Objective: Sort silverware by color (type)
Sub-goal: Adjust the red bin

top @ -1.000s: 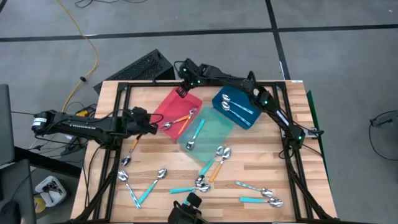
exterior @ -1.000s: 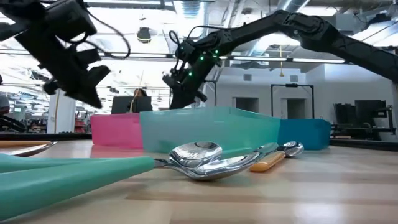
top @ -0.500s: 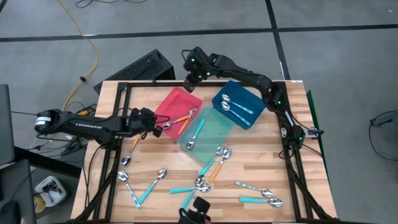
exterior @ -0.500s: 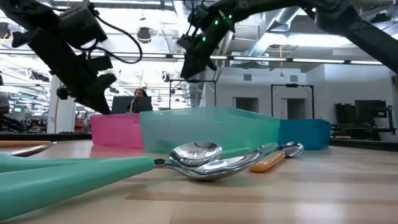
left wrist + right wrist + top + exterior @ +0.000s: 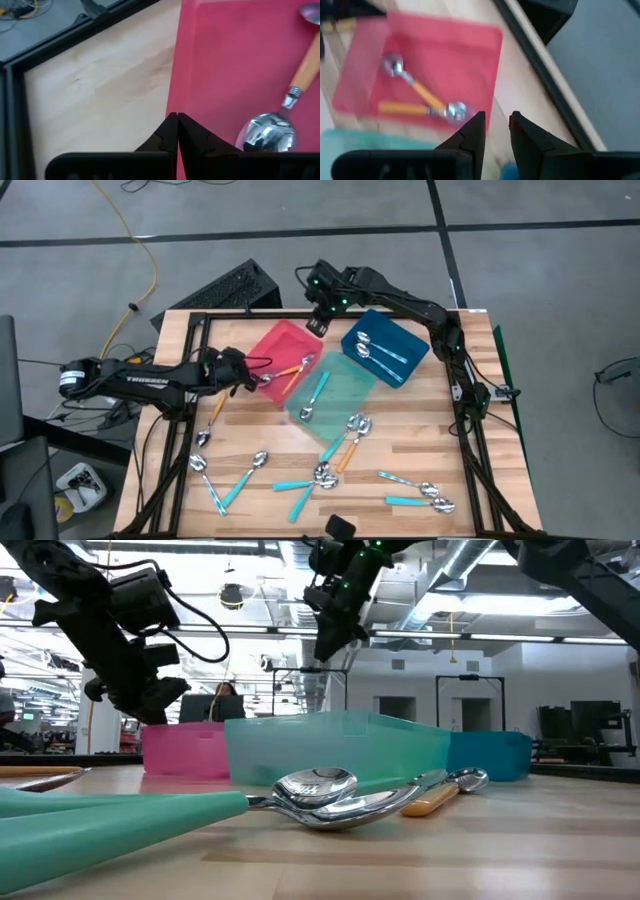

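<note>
Shiny steel spoons (image 5: pixel 340 450), matte plastic handles

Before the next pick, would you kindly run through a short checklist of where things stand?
1. Left gripper empty, fingers shut, over the red tray's edge: ok.
2. Right gripper empty, slightly open, raised near the table's far edge: ok.
3. Red tray holds only orange spoons: ok.
4. Teal tray holds a teal spoon: ok.
5. Blue tray holds two spoons: ok.
6. Table sorted: not ok, many spoons loose.
</note>
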Controlling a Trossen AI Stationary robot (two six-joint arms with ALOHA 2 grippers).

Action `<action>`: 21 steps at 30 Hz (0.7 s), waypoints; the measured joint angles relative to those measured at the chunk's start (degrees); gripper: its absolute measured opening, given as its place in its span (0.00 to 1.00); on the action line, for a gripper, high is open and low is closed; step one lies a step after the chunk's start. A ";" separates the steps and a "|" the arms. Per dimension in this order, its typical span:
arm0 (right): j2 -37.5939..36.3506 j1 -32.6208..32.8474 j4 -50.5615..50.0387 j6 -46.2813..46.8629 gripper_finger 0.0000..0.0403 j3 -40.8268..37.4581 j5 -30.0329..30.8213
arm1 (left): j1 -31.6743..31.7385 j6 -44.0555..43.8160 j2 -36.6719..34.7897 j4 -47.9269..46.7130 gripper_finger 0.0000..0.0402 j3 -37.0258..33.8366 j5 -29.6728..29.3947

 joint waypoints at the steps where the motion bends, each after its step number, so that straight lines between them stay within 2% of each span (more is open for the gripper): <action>1: 0.01 0.19 -0.84 0.00 0.28 0.00 0.00 | 0.52 0.82 0.02 -0.04 0.00 0.00 0.00; 16: -0.01 3.28 -8.63 -0.72 0.28 0.00 0.23 | 11.72 9.30 0.02 -0.02 0.00 0.00 -1.71; 21: 0.01 5.33 -12.70 -0.55 0.28 0.00 6.22 | 15.55 10.98 0.02 0.33 0.00 0.00 -1.24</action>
